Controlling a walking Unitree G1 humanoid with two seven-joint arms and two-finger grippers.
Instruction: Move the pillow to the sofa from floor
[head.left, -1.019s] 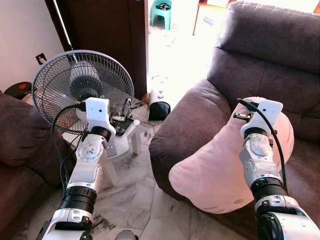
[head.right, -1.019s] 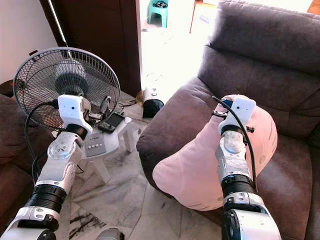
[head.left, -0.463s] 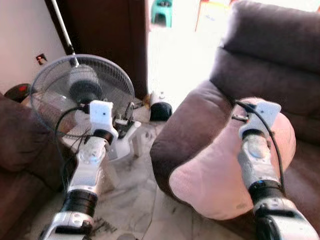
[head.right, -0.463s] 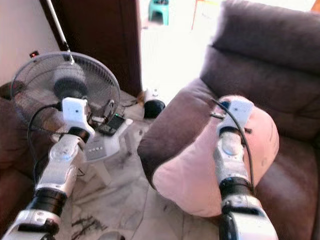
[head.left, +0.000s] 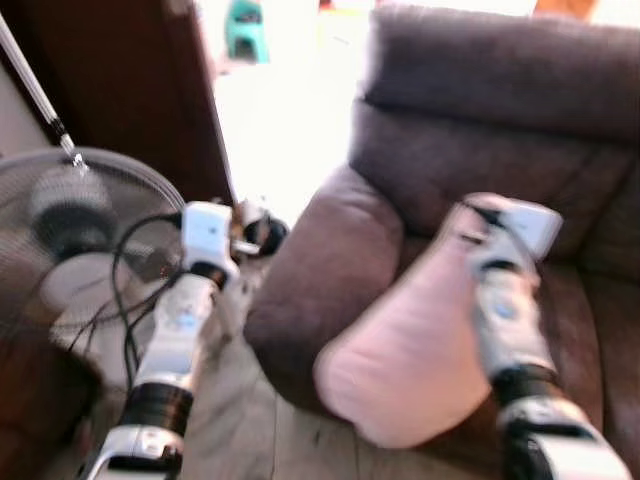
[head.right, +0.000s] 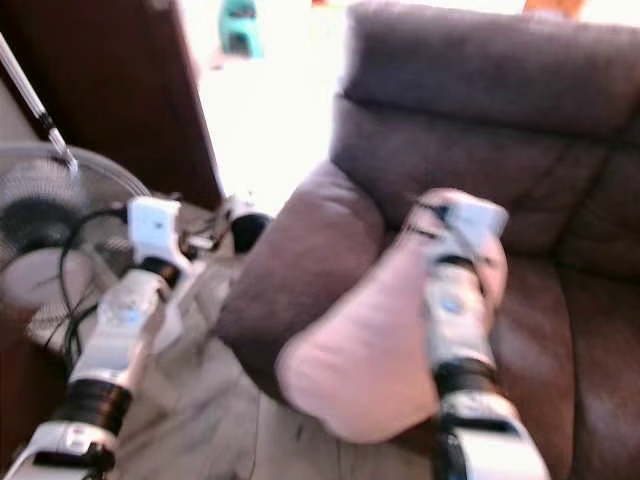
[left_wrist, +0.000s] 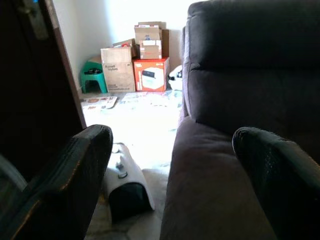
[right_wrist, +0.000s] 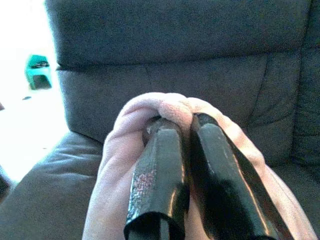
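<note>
The right pincer (right_wrist: 185, 125) is clamped on a fold of the pink pillow (head.left: 410, 350), which droops over the front edge of the brown sofa (head.left: 470, 130). The left pincer (left_wrist: 170, 175) is spread wide, beside the fan (head.left: 70, 240).

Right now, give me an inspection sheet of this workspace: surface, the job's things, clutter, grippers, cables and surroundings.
Surface: dark sofa ahead; pale tiled floor beside it.
Job's things: pink pillow held up, over the sofa's front edge and armrest.
Clutter: standing fan at the robot's left; small white and black appliance on the floor by the armrest.
Grippers: right gripper shut, pinching a fold of the pillow; left gripper open, holding nothing, raised toward the sofa.
Cables: black cable looping along the left arm.
Surroundings: cardboard boxes and a green stool in the bright room beyond the doorway; head views blurred.
</note>
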